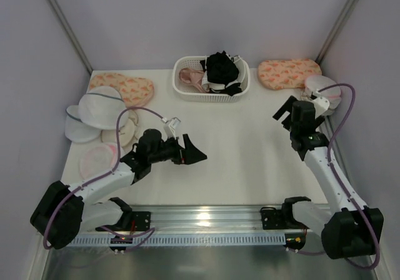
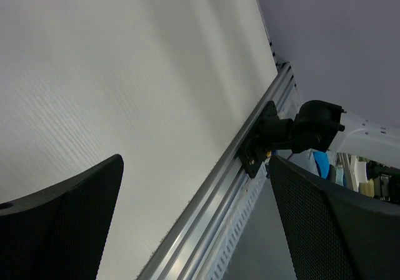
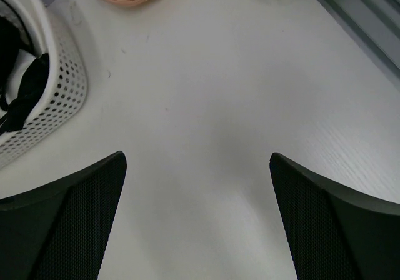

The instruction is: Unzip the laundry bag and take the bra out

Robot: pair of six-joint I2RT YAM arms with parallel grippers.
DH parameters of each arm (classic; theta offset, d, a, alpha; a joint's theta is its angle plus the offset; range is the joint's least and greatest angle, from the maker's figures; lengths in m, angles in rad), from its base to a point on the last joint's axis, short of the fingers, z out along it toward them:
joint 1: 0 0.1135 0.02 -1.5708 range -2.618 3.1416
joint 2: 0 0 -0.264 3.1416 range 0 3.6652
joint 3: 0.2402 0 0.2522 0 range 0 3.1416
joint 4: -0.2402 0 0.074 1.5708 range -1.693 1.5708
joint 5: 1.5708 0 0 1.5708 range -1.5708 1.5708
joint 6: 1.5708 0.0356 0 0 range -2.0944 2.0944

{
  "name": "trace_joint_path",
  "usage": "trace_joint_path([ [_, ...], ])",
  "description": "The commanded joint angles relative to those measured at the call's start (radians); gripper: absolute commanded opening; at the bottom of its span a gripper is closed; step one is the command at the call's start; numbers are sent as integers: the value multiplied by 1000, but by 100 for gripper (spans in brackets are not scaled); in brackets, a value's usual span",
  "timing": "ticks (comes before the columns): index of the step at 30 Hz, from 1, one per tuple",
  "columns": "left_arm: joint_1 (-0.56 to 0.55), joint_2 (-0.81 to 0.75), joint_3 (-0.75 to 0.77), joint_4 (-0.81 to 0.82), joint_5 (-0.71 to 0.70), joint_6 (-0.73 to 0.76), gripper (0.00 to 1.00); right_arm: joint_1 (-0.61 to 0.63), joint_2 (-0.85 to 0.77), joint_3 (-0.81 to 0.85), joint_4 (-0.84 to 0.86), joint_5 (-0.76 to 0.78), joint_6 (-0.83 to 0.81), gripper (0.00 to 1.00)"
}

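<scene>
From above: reads as the start of the job. Bra still to come out; another pale pink garment lying in the white basket [image 1: 212, 94] at the far edge beside a black garment [image 1: 222, 67]. Round laundry bag [image 1: 320, 86] at the far right of the table [image 1: 250, 161], close by the right claw [image 1: 282, 109]: domed, white on top, pink along the rim; impossible to tell zip open or shut, or to see inside. Another pinkish round pouch [image 1: 94, 158] in the pile [image 1: 94, 108] at the left, well apart from both claws. Over bare table near the middle, left claw [image 1: 196, 152] hovering low, forearm reaching rightward, jaws apart, gripping nothing. Right forearm raised, wrist bent, claw aimed down and leftward over bare table, also spread and empty. Probably right claw to grasp the laundry bag next, minding the cable [image 1: 344, 114] looped close by the bag.

Left wrist: two dark fingers [image 2: 56, 230] wide apart at the bottom corners, only air between. Beyond, bare table, the metal rail [image 2: 206, 192] and the right arm's base [image 2: 294, 130]. Tilted hard toward the near edge, facing away from bag and basket alike.

Right wrist: fingers [image 3: 56, 224] likewise parted over plain tabletop. Basket wall at the left with black cloth inside, patterned pouch at the top, sliver of white mesh at the top right, likely the bag
</scene>
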Motion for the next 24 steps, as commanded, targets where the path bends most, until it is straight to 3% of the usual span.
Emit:
trace_joint_path([
  [1, -7, -5, -28, 46, 23, -2, 100, -140, 125, 81, 71, -31, 35, 100],
  [7, -10, 6, -45, 65, 29, -19, 99, -352, 280, 123, 186, -169, 115, 100],
  [11, -11, -4, -56, 60, 21, -22, 99, -436, 367, 95, 441, -352, 187, 99],
  [19, -11, -40, -60, 23, -6, -10, 99, -594, 540, 86, 775, -598, 448, 99],
  [24, -11, -52, -59, -1, -13, 10, 100, -654, 607, 92, 815, -631, 508, 93],
])
